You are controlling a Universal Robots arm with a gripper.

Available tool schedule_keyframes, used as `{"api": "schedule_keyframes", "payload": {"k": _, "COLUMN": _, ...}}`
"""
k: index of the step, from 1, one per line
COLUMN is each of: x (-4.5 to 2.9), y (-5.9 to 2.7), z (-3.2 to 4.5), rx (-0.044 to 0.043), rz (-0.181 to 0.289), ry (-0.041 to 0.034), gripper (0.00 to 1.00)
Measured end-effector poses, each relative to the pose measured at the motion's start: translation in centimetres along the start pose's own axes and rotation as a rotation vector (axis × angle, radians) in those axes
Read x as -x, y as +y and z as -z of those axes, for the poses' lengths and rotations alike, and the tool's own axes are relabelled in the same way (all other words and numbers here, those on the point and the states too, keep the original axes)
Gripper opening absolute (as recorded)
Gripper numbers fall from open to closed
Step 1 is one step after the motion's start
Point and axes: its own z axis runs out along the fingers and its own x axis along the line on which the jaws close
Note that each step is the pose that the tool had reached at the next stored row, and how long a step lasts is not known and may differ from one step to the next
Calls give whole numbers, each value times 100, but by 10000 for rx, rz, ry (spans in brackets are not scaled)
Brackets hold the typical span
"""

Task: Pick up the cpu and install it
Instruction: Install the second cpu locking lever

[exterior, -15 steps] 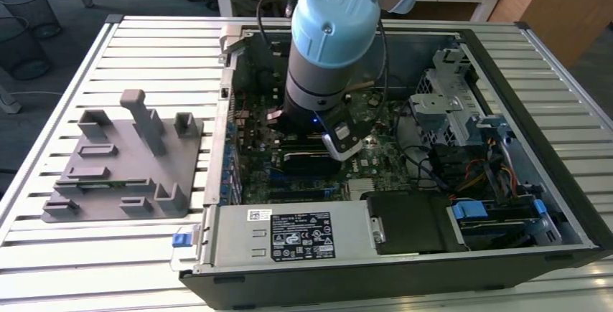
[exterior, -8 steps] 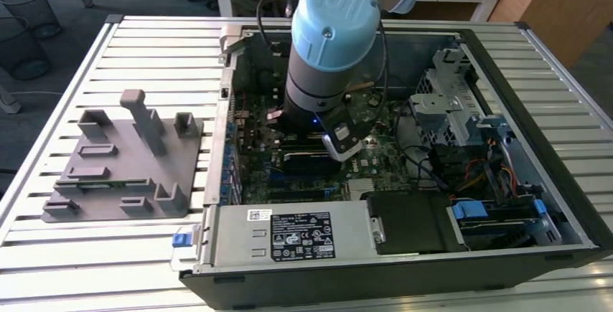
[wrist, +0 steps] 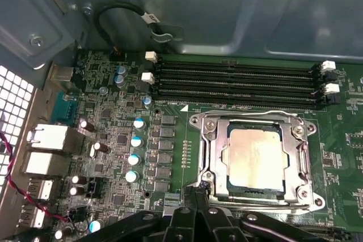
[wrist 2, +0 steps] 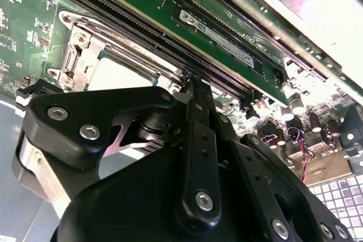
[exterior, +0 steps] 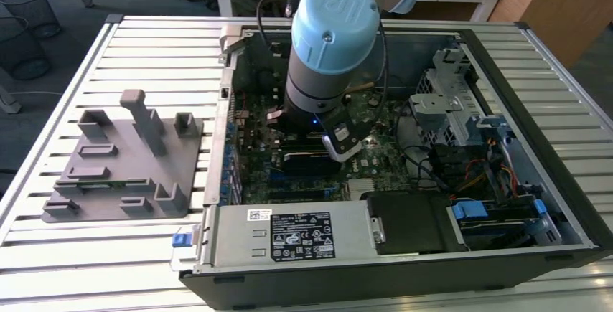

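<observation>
The cpu (wrist: 255, 160), a small square chip with a pale silvery top, lies flat in the socket on the green motherboard, and a metal frame (wrist: 211, 152) sits around its edges. In the second wrist view the cpu (wrist 2: 116, 75) shows partly behind the black gripper linkage. My gripper (wrist: 195, 192) stands just off the socket frame's corner, its black fingertips (wrist 2: 190, 83) pressed together with nothing between them. It does not touch the cpu. In the exterior view the arm (exterior: 326, 54) reaches down into the open computer case (exterior: 565, 204).
A grey plastic fixture (exterior: 125, 161) with upright blocks lies on the slatted table at the exterior view's left. Memory slots (wrist: 238, 83) run beside the socket, with capacitors (wrist: 136, 140) and cables close by. Drive cages and wiring fill the case's other side (exterior: 460, 133).
</observation>
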Motion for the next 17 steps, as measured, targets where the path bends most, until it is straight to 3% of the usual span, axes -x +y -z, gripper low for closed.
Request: {"api": "schedule_keyframes", "payload": {"k": 17, "x": -13, "y": 48, "z": -30, "rx": 38, "rz": 2, "ry": -2, "gripper": 11}}
